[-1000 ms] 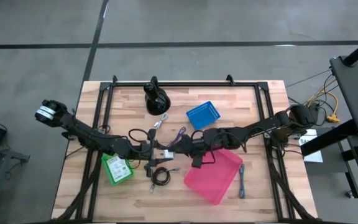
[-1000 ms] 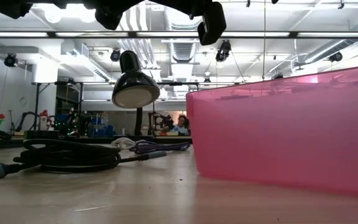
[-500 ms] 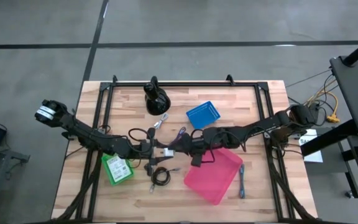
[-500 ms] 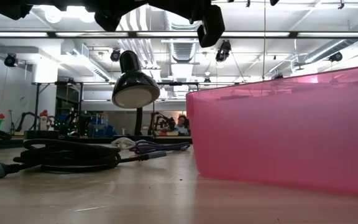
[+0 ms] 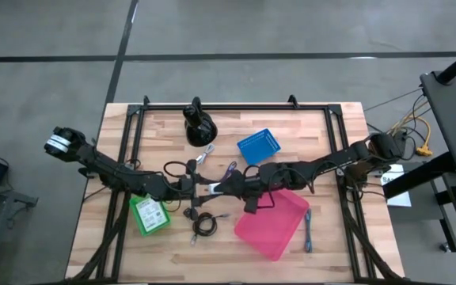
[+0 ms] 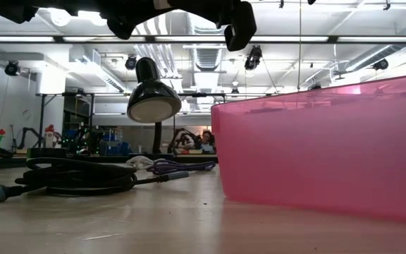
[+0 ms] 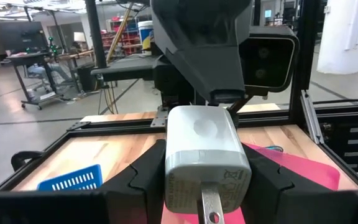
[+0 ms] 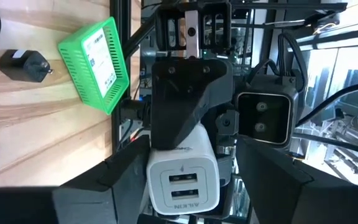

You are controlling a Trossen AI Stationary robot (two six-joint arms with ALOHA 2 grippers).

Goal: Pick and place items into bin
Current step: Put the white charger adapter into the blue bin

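Grippers meet mid-table: left gripper (image 5: 199,189) clamps the white USB wall charger (image 7: 205,158), right gripper part open around it, just beside the translucent pink plastic bin (image 5: 273,222). Handover looks cleanest if only one lets go once the other's grip is firm.

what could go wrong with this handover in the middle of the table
1. The left end effector and right end effector meet nose to nose at the white charger; a small misjudgement could knock them together.
2. If one lets go early, the charger could drop onto the table beside the pink bin, not into it.
3. It might land on the black cable below.
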